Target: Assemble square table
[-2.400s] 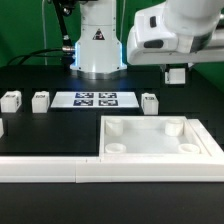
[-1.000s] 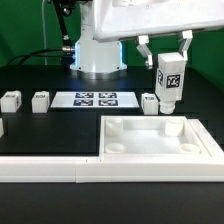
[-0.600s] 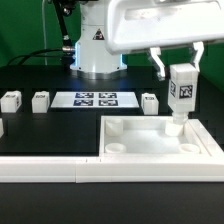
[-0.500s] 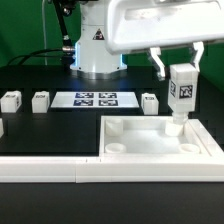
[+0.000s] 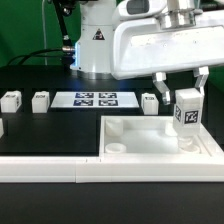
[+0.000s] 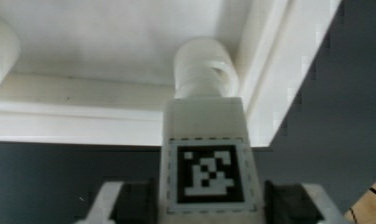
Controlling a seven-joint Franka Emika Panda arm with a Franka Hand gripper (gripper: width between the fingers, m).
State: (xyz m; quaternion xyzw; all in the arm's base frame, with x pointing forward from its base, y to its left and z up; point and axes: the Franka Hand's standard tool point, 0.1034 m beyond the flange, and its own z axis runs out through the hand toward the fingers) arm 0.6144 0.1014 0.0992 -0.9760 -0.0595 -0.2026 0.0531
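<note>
The white square table top (image 5: 150, 150) with raised rim and round corner sockets lies at the exterior view's right front. My gripper (image 5: 181, 96) is shut on a white tagged leg (image 5: 187, 113) and holds it upright over the top's near-right corner socket (image 5: 191, 149), its lower end at the socket. In the wrist view the leg (image 6: 208, 150) sits between my fingers (image 6: 121, 203), its narrow tip (image 6: 204, 70) at the top's corner socket. Three more tagged legs (image 5: 11, 100), (image 5: 40, 100), (image 5: 149, 103) stand on the black table.
The marker board (image 5: 95, 99) lies at the back centre in front of the robot base (image 5: 97, 45). A long white border rail (image 5: 60, 166) runs along the front. Another small white part (image 5: 2, 127) sits at the left edge.
My gripper has carried the leg forward, from above the table's back right to the top's near-right corner socket. The other legs have not moved.
</note>
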